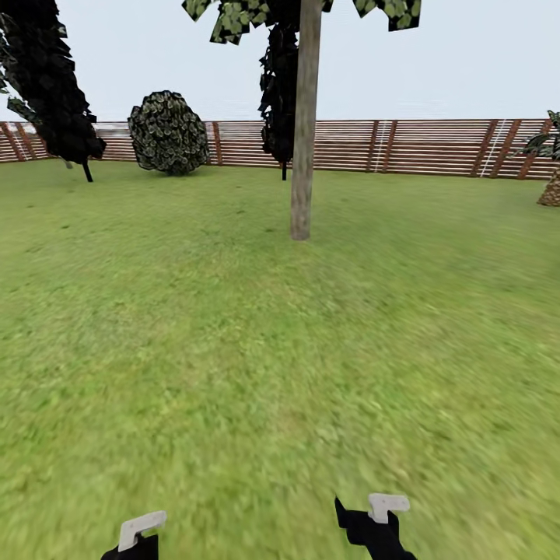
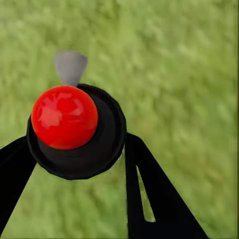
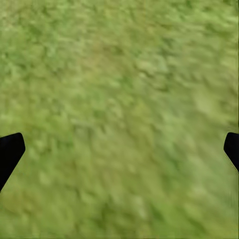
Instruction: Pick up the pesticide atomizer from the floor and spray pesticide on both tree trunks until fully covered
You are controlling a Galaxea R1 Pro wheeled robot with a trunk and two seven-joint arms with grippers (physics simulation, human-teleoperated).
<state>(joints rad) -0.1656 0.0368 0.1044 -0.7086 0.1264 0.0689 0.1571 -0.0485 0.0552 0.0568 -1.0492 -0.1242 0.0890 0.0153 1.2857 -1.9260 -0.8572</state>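
My left gripper (image 2: 77, 142) is shut on the pesticide atomizer (image 2: 84, 157), seen end-on as a dark round body with a glossy red ball and a light grey nozzle. In the head view the left gripper (image 1: 136, 540) sits at the bottom edge, low over the grass. The right gripper (image 1: 377, 521) hangs beside it and is open in the right wrist view (image 3: 119, 149), with only lawn between its fingers. A tall tree stands ahead in the garden, its bare grey-brown tree trunk (image 1: 305, 140) slightly leaning and several metres from both grippers. Pesticide is out of view.
A brown slatted fence (image 1: 420, 144) closes off the far side of the lawn (image 1: 233, 350). A round bush (image 1: 167, 132) and a dark-leaved tree (image 1: 54, 93) stand at the back left. Another dark tree (image 1: 278, 101) is behind the trunk, and a palm (image 1: 551, 187) is at the right edge.
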